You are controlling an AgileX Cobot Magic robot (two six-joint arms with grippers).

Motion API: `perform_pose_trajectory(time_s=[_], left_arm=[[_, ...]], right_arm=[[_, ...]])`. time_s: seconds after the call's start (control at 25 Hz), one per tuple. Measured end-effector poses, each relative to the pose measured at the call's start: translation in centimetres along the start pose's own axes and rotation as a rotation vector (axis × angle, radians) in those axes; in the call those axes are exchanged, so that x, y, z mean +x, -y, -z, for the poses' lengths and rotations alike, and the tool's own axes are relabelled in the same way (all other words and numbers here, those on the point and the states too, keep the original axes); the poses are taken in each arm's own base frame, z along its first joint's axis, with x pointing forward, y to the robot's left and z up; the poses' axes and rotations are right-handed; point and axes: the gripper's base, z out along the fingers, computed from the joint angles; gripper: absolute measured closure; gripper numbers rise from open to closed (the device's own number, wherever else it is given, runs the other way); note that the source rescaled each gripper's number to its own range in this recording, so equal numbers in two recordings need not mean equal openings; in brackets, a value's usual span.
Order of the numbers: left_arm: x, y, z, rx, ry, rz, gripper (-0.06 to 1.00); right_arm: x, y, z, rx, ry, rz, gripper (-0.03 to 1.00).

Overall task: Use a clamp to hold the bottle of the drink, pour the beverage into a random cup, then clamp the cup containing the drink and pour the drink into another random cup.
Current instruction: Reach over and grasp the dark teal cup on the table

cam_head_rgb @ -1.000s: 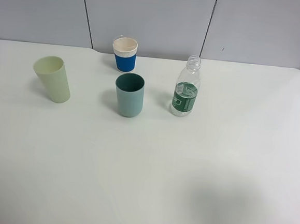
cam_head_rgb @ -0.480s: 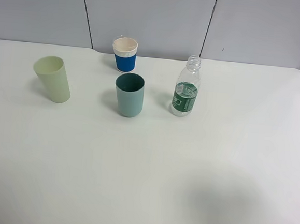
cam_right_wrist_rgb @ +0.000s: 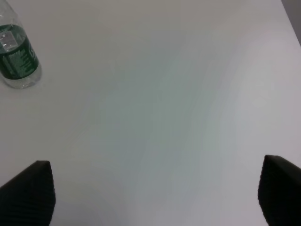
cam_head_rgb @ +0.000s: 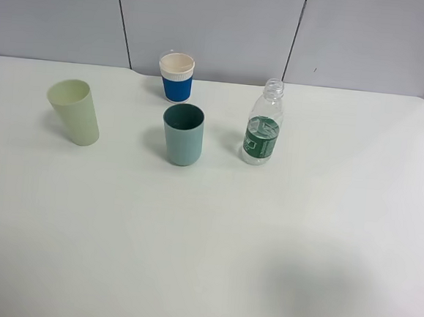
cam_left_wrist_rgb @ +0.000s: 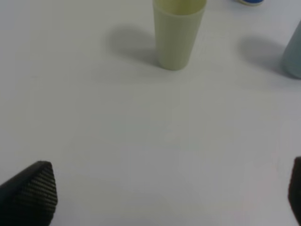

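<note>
Clear bottle (cam_head_rgb: 262, 126); straight teal tumbler (cam_head_rgb: 183, 134); tapered pale-green cup (cam_head_rgb: 75, 111).

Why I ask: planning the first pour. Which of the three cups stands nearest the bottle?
The teal tumbler, beside the bottle; the blue-and-cream cup sits farther back, the pale green cup far left.

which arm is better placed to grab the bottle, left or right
Likely right: the bottle stands on that arm's side, in view ahead of the open right gripper, while the open left gripper faces the pale green cup.
</note>
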Motion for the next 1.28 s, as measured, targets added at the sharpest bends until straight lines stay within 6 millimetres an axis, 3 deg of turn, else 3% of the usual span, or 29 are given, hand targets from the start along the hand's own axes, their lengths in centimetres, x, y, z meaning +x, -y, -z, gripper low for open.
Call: perform_pose_trajectory(time_s=[1.28], left_arm=[[0.0, 0.0, 0.0, 0.0, 0.0, 0.0, -0.06]], right_arm=[[0.0, 0.0, 0.0, 0.0, 0.0, 0.0, 0.15]])
